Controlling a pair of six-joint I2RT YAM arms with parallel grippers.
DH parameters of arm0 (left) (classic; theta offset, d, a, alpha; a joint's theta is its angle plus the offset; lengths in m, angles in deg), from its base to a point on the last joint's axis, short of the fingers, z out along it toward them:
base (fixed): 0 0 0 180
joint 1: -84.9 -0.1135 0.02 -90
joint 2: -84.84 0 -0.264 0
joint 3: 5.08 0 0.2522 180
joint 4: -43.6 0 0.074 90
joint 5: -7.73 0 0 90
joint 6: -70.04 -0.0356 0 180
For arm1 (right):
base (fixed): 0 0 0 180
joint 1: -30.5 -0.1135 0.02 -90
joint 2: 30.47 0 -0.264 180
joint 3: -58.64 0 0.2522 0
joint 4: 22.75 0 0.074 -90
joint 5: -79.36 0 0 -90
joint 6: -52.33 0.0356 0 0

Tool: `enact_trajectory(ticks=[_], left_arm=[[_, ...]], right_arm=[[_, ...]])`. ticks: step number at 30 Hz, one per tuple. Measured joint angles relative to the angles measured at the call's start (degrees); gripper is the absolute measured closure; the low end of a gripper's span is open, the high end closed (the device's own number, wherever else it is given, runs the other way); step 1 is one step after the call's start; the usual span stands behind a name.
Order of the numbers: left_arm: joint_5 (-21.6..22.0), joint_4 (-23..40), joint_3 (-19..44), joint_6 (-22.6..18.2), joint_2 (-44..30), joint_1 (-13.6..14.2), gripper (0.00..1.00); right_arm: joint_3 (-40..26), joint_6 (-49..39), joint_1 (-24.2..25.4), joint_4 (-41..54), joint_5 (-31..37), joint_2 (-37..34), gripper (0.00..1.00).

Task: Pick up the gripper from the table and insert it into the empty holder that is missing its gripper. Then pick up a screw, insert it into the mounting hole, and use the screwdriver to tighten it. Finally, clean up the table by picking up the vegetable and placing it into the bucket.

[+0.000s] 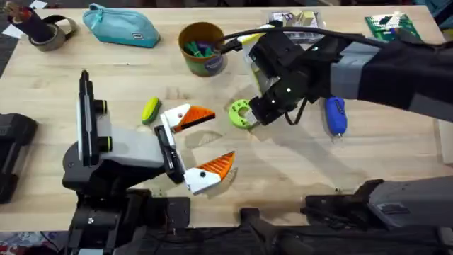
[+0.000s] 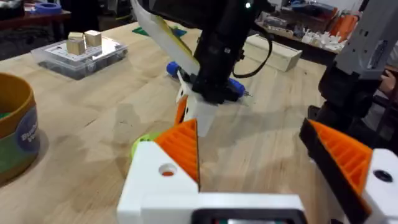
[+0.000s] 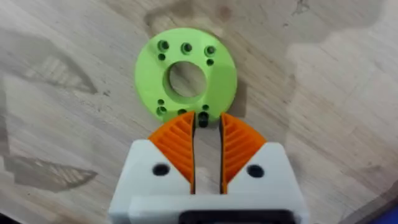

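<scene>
My right gripper [image 1: 256, 113] hangs low over a lime-green disc [image 3: 186, 71] with several holes. Its orange pads [image 3: 177, 146] are nearly together on a small dark screw [image 3: 203, 119] at the disc's near rim. The blue screwdriver [image 1: 335, 115] lies to the right of that arm. Left of the disc lies the yellow-green vegetable [image 1: 150, 110]. The orange-tan bucket [image 1: 202, 48] stands at the back centre. My left gripper [image 1: 205, 143] rests open and holds nothing between the vegetable and the disc. The loose gripper and its holder are out of view.
A teal pouch [image 1: 120, 26] and a tape roll [image 1: 49, 32] sit at the back left. A clear parts box [image 2: 78, 53] and a green circuit board [image 1: 389, 27] are at the back right. Bare wood lies in front of the screwdriver.
</scene>
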Motion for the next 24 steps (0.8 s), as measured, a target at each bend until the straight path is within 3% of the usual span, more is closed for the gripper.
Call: enact_trajectory(ticks=[11,18,24], left_arm=[[0.0,0.0,0.0,0.0,0.0,0.0,0.006],[0.0,0.0,0.0,0.0,0.0,0.0,0.006],[0.0,0.0,0.0,0.0,0.0,0.0,0.006]], right_arm=[[0.0,0.0,0.0,-0.1,0.0,-0.1,0.834],[0.0,-0.1,0.0,-0.1,0.0,-0.7,0.979],[0.0,0.0,-0.1,-0.1,0.0,-0.7,0.994]])
